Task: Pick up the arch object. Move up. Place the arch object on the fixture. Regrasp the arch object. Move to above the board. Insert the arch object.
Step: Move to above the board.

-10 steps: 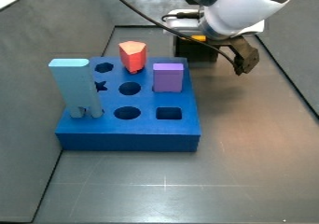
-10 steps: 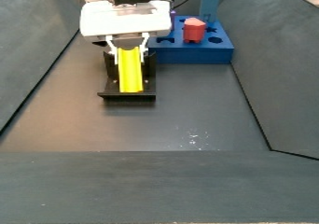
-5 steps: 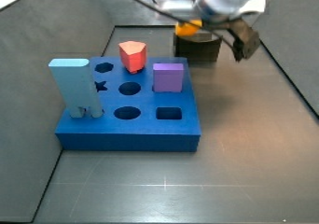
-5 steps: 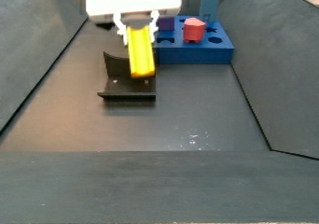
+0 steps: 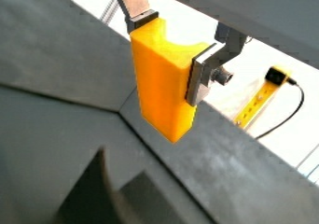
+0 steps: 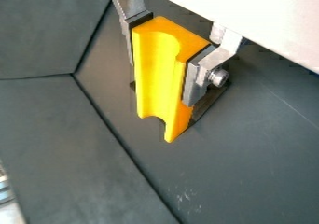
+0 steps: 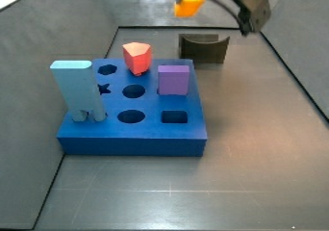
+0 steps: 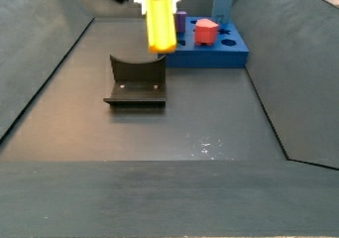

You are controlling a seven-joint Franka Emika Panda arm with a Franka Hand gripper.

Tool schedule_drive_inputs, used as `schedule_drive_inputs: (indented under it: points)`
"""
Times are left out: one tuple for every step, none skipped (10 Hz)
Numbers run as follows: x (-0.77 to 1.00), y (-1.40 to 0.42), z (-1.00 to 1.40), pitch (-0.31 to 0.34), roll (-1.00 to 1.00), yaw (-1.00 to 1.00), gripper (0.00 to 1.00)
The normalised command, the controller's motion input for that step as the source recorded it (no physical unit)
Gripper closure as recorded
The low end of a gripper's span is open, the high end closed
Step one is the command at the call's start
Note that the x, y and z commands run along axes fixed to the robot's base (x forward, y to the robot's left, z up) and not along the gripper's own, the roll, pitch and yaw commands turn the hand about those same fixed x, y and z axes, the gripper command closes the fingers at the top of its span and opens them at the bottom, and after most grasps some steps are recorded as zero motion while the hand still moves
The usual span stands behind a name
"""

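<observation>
— Where's the arch object [image 8: 161, 19]?

— Clamped in the claw [image 6: 169, 55], the silver fingers [image 6: 210, 63] pressing its sides. It hangs lengthwise downward, notch at the low end, high above the empty fixture [image 8: 135, 81].

— And the board [image 7: 135, 115]?

— Off to one side of the fixture, blocks standing in it. I'd judge the coming move is further up, keeping the long axis vertical.
</observation>
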Motion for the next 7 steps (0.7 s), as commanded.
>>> schedule_drive_inputs:
  points:
    - [-0.26,-0.11,1.0,-0.031,0.0,-0.06,1.0]
    - [-0.24,-0.1,1.0,0.002,-0.02,-0.07,1.0]
    - [-0.23,-0.1,1.0,0.044,-0.03,-0.07,1.0]
    - [-0.21,-0.09,1.0,0.067,-0.04,-0.06,1.0]
    - [-0.19,-0.08,1.0,0.091,-0.04,-0.04,1.0]
    - [-0.17,-0.07,1.0,0.107,-0.04,-0.01,1.0]
    - [-0.15,-0.06,0.97,0.112,-0.04,0.01,1.0]
